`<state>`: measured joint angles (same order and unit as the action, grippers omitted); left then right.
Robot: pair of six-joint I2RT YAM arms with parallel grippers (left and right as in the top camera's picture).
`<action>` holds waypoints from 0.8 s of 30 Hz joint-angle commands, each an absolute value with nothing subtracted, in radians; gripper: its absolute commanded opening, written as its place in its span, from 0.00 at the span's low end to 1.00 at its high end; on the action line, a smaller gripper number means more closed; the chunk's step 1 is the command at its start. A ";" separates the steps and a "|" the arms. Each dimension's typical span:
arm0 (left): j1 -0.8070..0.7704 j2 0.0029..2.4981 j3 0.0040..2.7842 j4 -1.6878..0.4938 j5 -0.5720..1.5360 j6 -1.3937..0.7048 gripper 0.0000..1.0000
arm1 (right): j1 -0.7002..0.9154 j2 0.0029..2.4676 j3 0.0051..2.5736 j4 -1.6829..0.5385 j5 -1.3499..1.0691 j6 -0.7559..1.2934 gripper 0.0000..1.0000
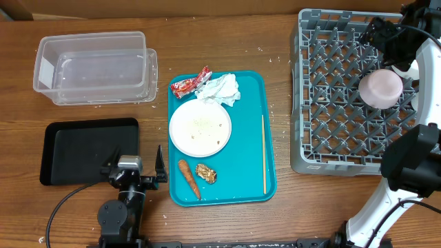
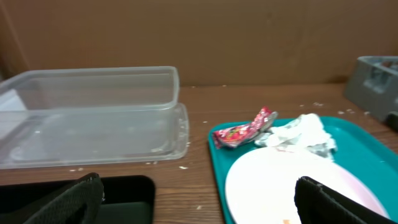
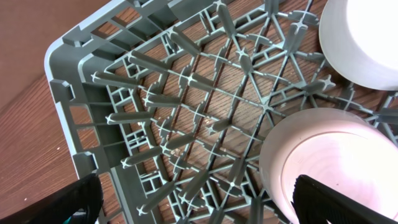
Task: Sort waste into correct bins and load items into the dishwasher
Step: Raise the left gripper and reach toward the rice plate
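Your left gripper [image 1: 136, 160] hangs by the near right corner of the black tray [image 1: 83, 151], fingers spread wide, holding nothing. Your right gripper [image 3: 199, 208] hovers over the rack [image 1: 324, 103], equally wide and empty, with a bowl [image 1: 380, 87] in the rack beside it. The teal tray [image 1: 248, 138] lies centre and the tub [image 1: 93, 69] far left. On the teal tray you have the plate [image 1: 200, 127], then tissue [image 1: 222, 89] and wrapper [image 1: 191, 83] beyond it. The carrot [image 1: 189, 178] and lump [image 1: 206, 173] lie nearer, and a stick [image 1: 263, 153] along the right. Rice [image 1: 203, 124] flecks the plate.
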<state>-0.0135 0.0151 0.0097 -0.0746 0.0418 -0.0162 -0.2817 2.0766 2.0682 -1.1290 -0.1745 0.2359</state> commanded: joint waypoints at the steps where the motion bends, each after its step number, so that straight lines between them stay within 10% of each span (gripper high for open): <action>1: -0.010 0.004 0.005 -0.059 0.180 -0.193 1.00 | -0.288 2.041 2.096 -1.127 -0.181 0.240 1.00; 12: -0.010 0.005 0.024 0.367 0.514 -0.575 1.00 | -0.288 2.041 2.096 -1.127 -0.181 0.240 1.00; 24: -0.010 0.379 0.578 -0.128 0.636 -0.368 1.00 | -0.288 2.041 2.096 -1.127 -0.181 0.240 1.00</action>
